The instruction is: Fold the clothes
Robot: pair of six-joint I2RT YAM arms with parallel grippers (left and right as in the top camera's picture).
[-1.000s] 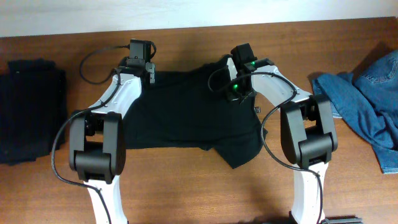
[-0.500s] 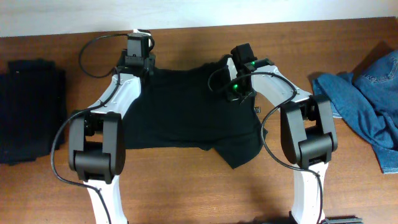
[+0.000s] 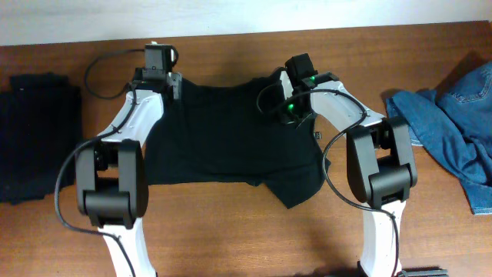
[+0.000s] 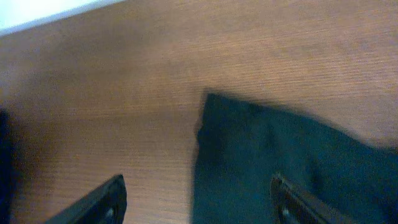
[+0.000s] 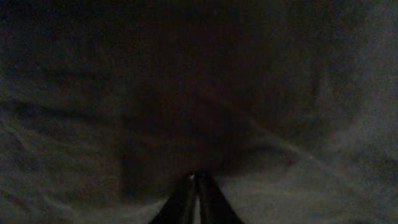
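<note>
The left gripper has opened and dropped the shirt corner, so this fold looks laid; whether the right gripper grips, I cannot tell.

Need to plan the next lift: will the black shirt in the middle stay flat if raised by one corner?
Probably not: the shirt shows soft folds, so it should droop. Its thin corner suggests little weight. On the wood table it may bunch when pushed.
</note>
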